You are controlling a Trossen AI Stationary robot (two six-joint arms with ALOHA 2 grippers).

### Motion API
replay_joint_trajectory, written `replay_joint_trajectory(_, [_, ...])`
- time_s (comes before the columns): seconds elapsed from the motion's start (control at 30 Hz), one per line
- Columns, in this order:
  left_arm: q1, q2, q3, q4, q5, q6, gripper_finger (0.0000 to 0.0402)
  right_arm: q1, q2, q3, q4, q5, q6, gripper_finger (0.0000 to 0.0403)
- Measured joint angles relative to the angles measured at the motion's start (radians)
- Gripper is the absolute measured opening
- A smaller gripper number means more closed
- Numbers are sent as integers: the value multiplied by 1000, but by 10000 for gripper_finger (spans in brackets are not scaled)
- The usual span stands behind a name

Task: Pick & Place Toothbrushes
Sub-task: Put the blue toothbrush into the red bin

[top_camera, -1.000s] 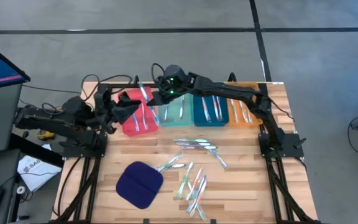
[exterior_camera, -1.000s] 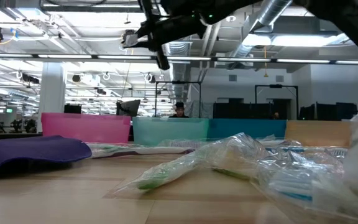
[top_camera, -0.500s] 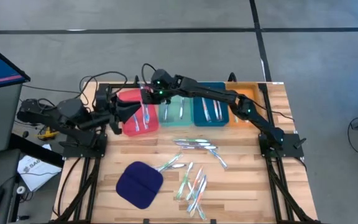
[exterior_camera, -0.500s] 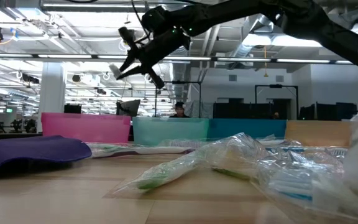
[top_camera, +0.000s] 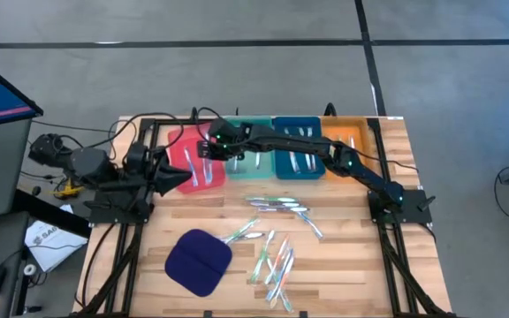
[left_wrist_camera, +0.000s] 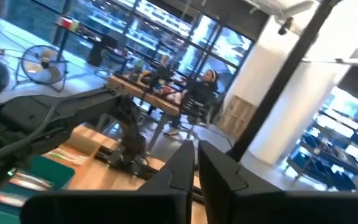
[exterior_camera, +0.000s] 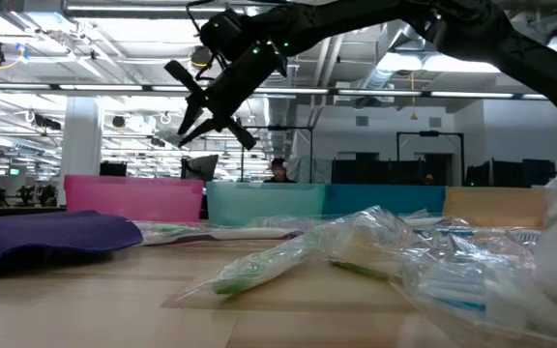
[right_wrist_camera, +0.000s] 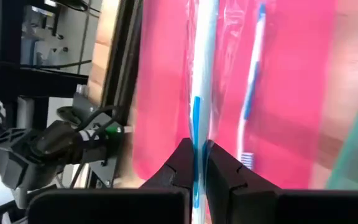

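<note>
My right arm reaches across the trays, and its gripper (top_camera: 207, 148) (right_wrist_camera: 197, 163) hangs above the red tray (top_camera: 186, 170) (right_wrist_camera: 160, 93), shut on a whitish toothbrush (right_wrist_camera: 197, 74) with a blue accent. Other toothbrushes lie in the red tray (right_wrist_camera: 253, 81), in the teal tray (top_camera: 253, 160) and in the blue tray (top_camera: 300, 155). Several wrapped toothbrushes (top_camera: 275, 258) lie loose on the wooden table. My left gripper (top_camera: 171, 173) (left_wrist_camera: 195, 163) is shut and empty by the red tray's left side. My right gripper pinches the toothbrush's handle (right_wrist_camera: 197, 127) between its two fingers. The brush runs on past the fingertips, in line with the fingers. It is lifted clear, over the red tray.
An orange tray (top_camera: 346, 150) ends the row of trays at the table's far right. A dark blue rounded pad (top_camera: 199, 261) lies near the table's near left corner. More wrapped toothbrushes (top_camera: 279, 206) lie mid-table. Cables run along the table's far left edge.
My right gripper has lowered the toothbrush over the red tray, tipping downward. My left arm has drawn back toward the table's left edge.
</note>
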Motion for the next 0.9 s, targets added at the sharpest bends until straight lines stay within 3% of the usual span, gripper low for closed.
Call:
replay_joint_trajectory(0.37, [8, -22, 0, -111, 0, -8, 3, 1, 0, 0, 54, 9, -32, 10])
replay_joint_trajectory(0.47, [38, -54, 1, -404, -92, -334, 2, 2, 0, 0, 50, 4, -42, 10])
replay_joint_trajectory(0.57, [134, -67, -1, -739, -102, -598, 2, 3, -3, 0, 48, -21, -61, 10])
replay_joint_trajectory(0.67, [238, -95, -3, -878, -37, -657, 3, 6, -11, 0, 53, -46, -85, 10])
replay_joint_trajectory(0.9, [550, -132, -91, -818, 259, -558, 3, 20, -28, 20, 59, -127, -141, 10])
